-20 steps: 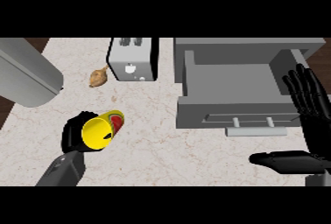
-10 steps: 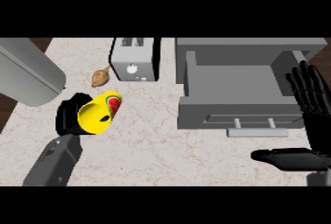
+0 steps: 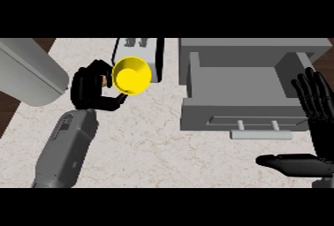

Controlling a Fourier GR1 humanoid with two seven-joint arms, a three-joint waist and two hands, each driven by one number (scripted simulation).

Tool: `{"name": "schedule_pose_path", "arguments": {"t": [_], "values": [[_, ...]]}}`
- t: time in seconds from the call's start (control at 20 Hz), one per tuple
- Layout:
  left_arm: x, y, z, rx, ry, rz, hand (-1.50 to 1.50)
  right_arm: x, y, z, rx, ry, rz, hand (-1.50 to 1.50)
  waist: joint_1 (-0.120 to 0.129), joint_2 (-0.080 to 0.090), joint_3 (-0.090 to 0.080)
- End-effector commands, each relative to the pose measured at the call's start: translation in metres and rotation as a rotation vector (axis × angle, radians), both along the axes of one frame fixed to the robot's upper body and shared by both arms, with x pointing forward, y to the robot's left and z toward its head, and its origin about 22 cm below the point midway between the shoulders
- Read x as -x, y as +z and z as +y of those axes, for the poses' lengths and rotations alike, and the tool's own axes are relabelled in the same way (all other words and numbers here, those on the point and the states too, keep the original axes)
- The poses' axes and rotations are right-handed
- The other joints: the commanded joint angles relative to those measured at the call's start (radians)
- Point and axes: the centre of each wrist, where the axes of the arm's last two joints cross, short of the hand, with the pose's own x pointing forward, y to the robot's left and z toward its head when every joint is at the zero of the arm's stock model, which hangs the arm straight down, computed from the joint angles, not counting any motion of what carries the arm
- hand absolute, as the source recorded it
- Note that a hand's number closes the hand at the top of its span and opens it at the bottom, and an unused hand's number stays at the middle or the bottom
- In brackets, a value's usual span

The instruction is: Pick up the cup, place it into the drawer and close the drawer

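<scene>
Marbled counter (image 3: 163,145) spans the view. On its left side the left robot hand (image 3: 94,90) is curled round the yellow cup (image 3: 132,75), whose mouth is turned toward the viewer, just in front of a toaster (image 3: 155,53). Right of them the grey drawer (image 3: 241,117) stands open. At the right edge the right robot hand (image 3: 316,106) rests, fingers straight.

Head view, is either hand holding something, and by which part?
The left hand holds the yellow cup, its fingers curled round the cup's outer wall on the left and lower side. The right hand is open and holds nothing.
</scene>
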Motion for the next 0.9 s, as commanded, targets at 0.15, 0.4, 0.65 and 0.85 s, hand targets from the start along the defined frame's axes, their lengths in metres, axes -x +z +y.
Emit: {"name": "schedule_pose_path", "arguments": {"t": [0.15,0.4,0.65,0.85], "values": [[-0.017,0.079,-0.068,-0.069,-0.074,-0.026,1.50,-0.001,0.007,-0.012,0.016,0.005,0.006,-1.50,-0.007,0.003,-0.001],[-0.017,0.128,-0.115,-0.118,-0.076,-0.034,1.50,0.002,0.008,-0.007,-0.006,0.008,-0.013,-1.50,-0.013,0.003,-0.001],[-0.030,0.144,-0.145,-0.189,-0.057,-0.031,1.50,0.003,0.001,-0.010,-0.004,0.004,-0.014,-1.50,-0.023,0.008,-0.001],[-0.047,0.158,-0.167,-0.195,-0.037,0.046,1.50,-0.003,0.019,0.001,-0.007,0.029,-0.021,-1.50,-0.045,0.014,-0.001]]}}
